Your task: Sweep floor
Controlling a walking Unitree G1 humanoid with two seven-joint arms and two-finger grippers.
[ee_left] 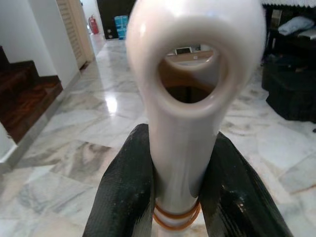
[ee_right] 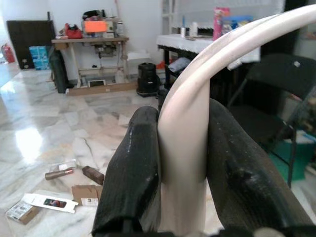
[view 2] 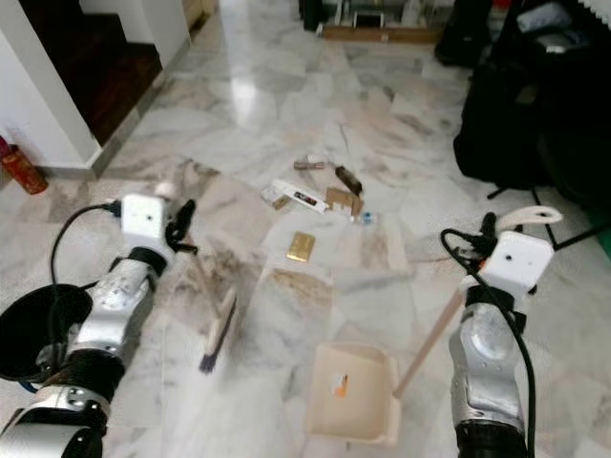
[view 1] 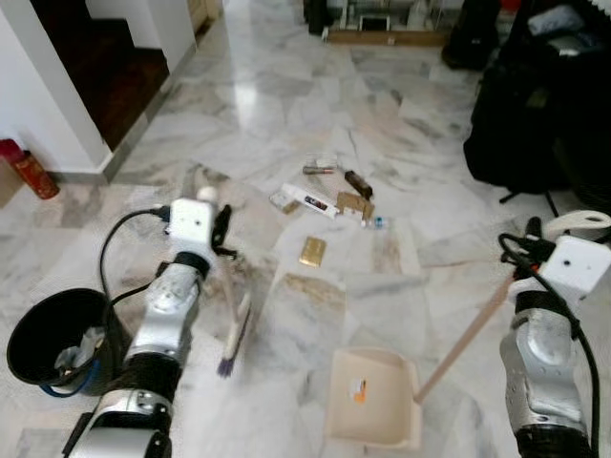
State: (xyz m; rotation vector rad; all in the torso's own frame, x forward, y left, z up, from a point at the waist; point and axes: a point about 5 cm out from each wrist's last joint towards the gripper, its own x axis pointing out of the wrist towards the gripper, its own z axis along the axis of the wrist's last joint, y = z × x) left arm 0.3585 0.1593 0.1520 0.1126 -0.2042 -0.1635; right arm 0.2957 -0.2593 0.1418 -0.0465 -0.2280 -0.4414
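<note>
Left hand (ee_left: 180,197) grips broom (view 1: 233,329); litter (view 1: 329,198) lies well ahead.

Fire extinguisher (view 1: 29,170): red, standing by the white wall corner at far left.
Stairs (view 1: 100,67): dark wood, beyond that wall.
Folding chair (ee_right: 269,91): black, near the cloth-covered table (ee_right: 207,42).
Cluttered surface (ee_right: 91,42): against the back wall.

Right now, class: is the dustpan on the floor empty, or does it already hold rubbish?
Nearly empty: the dustpan holds one small orange scrap; the litter still lies on the floor beyond it.
</note>
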